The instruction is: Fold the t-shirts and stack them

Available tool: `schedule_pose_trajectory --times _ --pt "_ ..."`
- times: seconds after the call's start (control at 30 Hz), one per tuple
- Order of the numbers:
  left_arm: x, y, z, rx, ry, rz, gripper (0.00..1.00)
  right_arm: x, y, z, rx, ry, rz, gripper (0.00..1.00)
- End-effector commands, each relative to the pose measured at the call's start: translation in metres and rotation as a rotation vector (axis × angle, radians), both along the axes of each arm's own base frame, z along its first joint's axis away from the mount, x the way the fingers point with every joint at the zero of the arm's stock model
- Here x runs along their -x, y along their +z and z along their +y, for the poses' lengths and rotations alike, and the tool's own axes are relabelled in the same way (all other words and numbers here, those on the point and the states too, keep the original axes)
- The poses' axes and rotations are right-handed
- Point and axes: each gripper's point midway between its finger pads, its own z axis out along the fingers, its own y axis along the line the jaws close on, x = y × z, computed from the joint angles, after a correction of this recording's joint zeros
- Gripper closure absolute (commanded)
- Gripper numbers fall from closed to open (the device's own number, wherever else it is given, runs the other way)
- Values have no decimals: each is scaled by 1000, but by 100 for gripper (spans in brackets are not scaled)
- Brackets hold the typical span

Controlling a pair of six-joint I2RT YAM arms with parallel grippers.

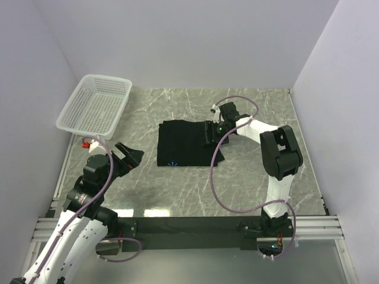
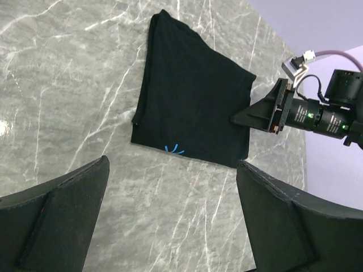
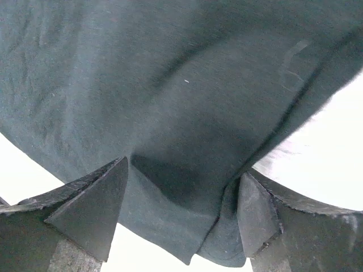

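Grey marbled counter fills a booth of pale walls, with a white mesh basket at its far left corner. On the right arm the jaws stand well apart, straddling the right edge of the folded black t-shirt; cloth lies between them and seems to brush one finger, unpinched. The left jaws are spread wide and empty, hanging above bare counter near the shirt's front edge with its small blue mark.
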Motion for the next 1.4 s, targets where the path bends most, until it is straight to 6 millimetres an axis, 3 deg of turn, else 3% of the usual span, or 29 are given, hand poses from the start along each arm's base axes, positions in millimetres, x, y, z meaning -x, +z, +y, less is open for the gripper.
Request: schedule_pose_trajectory --times 0.0,0.13,0.23,0.47,0.63,0.73,0.83,0.97,1.0,1.1,1.37 --pt "-2 14 -2 0 -18 -38 0 5 -17 4 54 -13 35 21" --pt "-1 12 -4 7 -23 -37 1 -3 -23 -7 121 -50 32 27" --pt "-1 7 -4 14 -24 -31 1 -3 -28 -6 120 -48 50 38" --pt "1 6 -4 24 -21 -27 1 2 -29 3 52 -10 83 74" --pt "0 7 -4 20 -20 -27 0 -7 -13 2 -45 11 84 100" --pt "0 6 -4 19 -20 -21 1 -23 4 -8 -107 -21 51 100" --pt "-1 6 -5 22 -22 -17 1 -49 19 -37 -137 -108 2 100" --pt "-3 3 -6 19 -24 -11 1 -82 30 -101 -150 -277 -49 100" --pt "-4 3 -7 16 -25 -10 0 -89 34 -108 -155 -302 -67 100" --pt "-6 -1 -8 13 -31 2 1 -106 39 -158 -139 -430 -108 100" --pt "-10 -6 -13 10 -49 14 1 -140 49 -265 21 -700 -238 100"
